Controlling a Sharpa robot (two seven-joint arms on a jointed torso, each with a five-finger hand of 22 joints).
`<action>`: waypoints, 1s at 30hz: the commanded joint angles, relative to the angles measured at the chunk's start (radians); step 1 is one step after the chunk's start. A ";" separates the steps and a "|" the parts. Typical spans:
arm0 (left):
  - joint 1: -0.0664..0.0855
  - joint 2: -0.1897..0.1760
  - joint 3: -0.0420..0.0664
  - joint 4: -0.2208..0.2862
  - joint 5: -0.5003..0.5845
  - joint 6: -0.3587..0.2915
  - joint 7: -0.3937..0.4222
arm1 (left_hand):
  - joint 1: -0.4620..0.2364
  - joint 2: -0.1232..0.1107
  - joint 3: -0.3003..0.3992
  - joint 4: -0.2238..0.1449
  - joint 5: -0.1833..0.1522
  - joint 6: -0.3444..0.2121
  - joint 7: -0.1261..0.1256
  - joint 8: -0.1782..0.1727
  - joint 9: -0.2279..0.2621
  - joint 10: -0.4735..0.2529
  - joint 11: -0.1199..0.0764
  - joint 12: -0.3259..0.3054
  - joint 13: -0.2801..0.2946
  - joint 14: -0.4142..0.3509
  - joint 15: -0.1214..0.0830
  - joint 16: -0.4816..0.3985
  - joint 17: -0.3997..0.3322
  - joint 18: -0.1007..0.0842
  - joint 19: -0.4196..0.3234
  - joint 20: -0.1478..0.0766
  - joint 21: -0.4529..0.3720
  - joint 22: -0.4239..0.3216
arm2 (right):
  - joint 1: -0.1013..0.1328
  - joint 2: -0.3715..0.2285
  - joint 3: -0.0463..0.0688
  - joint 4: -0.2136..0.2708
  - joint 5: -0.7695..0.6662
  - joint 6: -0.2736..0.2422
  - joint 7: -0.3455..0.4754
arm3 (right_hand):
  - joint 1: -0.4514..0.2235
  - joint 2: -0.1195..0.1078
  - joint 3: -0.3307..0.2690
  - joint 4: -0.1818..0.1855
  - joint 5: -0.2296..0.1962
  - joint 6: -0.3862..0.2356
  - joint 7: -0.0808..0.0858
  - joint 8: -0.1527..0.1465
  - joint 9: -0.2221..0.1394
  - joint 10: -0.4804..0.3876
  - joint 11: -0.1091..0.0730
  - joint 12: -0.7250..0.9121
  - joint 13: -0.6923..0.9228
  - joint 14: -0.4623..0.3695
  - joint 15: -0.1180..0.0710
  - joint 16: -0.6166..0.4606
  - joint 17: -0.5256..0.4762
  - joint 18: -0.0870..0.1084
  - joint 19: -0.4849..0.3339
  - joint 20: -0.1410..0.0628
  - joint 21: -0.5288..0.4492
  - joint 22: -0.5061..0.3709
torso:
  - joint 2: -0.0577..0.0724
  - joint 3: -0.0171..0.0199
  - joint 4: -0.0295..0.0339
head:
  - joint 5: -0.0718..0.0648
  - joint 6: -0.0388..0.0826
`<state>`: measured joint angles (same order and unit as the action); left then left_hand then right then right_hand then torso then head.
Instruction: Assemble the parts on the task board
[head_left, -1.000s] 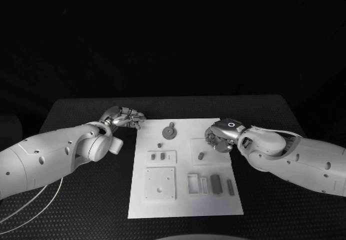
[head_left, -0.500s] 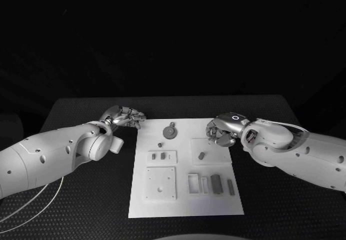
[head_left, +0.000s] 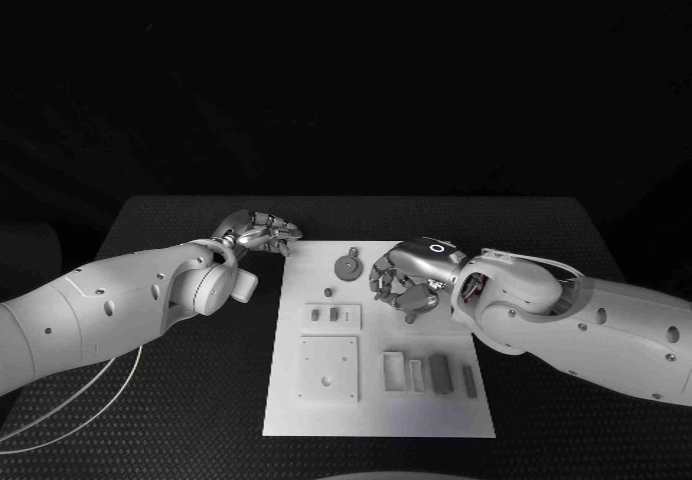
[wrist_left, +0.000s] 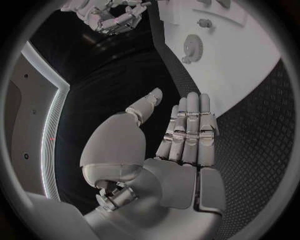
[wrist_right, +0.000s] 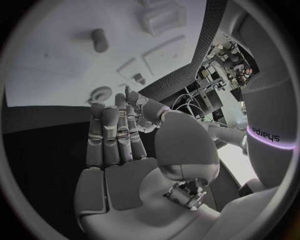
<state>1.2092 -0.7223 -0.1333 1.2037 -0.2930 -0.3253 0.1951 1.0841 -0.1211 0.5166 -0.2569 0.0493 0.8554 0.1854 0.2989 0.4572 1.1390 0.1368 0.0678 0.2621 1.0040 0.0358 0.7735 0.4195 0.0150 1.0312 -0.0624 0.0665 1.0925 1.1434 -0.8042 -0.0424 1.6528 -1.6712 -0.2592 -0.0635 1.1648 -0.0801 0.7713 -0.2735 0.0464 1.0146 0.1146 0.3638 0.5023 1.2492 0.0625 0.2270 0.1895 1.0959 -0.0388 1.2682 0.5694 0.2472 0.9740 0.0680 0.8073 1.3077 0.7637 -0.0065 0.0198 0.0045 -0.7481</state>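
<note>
From the head view, the right hand (head_left: 408, 282) hovers over the task board (head_left: 378, 400), above its upper middle, beside the round gear (head_left: 348, 266). Left hand (head_left: 260, 233) rests beside the board's far corner. Wrist views: both hands have fingers straight, holding nothing.

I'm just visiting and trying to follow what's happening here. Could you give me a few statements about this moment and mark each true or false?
1. The right hand is above the task board. True.
2. The left hand holds a gear. False: it holds nothing and sits at the board's far left corner.
3. A round gear lies flat on the board. True.
4. The right hand grips a grey block. False: its fingers are straight and hold nothing.
</note>
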 joint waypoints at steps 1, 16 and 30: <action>0.001 0.018 0.001 -0.022 0.024 0.000 0.012 | -0.005 -0.002 -0.007 -0.001 0.002 -0.008 0.001 -0.004 -0.001 -0.007 -0.002 0.000 -0.002 0.005 0.001 -0.004 0.001 0.000 0.004 0.001 0.002 -0.001 | -0.001 0.036 -0.011 0.007 -0.023 0.032 0.008 | -0.004 0.006 0.004 -0.002 0.004 0.006 -0.002 0.002 0.005 0.005 0.000 0.002 0.001 -0.002 -0.007 0.004 0.001 0.015 0.007 0.001 0.004 0.003 | -0.007 -0.0022 -0.0049 | 0.026 -0.005; 0.001 0.066 0.000 -0.087 0.030 0.011 0.025 | 0.008 -0.002 -0.006 -0.010 0.002 -0.006 0.000 -0.001 0.000 -0.005 -0.003 0.002 -0.001 0.003 0.002 -0.009 0.006 0.000 0.002 0.002 0.001 -0.004 | -0.054 0.138 -0.068 -0.003 -0.116 0.108 -0.021 | -0.008 0.009 0.003 -0.004 0.004 0.004 -0.001 0.002 0.007 0.004 0.001 -0.001 0.002 0.000 -0.007 0.004 0.001 0.015 0.010 0.000 0.005 0.004 | -0.026 -0.0145 -0.0083 | 0.065 -0.032; 0.001 0.069 0.000 -0.081 0.030 0.016 0.027 | 0.006 -0.001 -0.007 -0.010 0.002 -0.006 0.000 -0.001 0.001 -0.006 -0.002 0.002 -0.002 0.003 0.002 -0.011 0.008 0.000 0.002 0.003 0.001 -0.005 | -0.091 0.190 -0.072 -0.034 -0.188 0.099 -0.027 | -0.009 0.010 0.002 -0.007 0.004 0.005 -0.002 0.002 0.010 0.005 0.001 -0.002 0.004 0.003 -0.007 0.004 0.002 0.015 0.013 -0.002 0.006 0.004 | -0.025 -0.0151 -0.0074 | 0.083 -0.054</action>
<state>1.2092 -0.6560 -0.1336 1.1179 -0.2702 -0.3230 0.2060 1.0841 -0.1211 0.5116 -0.2619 0.0493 0.8552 0.1852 0.2989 0.4572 1.1394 0.1365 0.0679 0.2623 1.0037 0.0361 0.7666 0.4266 0.0149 1.0311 -0.0623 0.0665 1.0890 1.0554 -0.6148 -0.1140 1.6215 -1.8055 -0.1767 -0.0842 1.1579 -0.0764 0.7725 -0.2778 0.0455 1.0127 0.1116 0.3597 0.5033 1.2491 0.0625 0.2269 0.1923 1.0977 -0.0374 1.2682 0.5701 0.2460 0.9812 0.0677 0.8071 1.3074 0.7384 -0.0211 0.0123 0.0855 -0.8004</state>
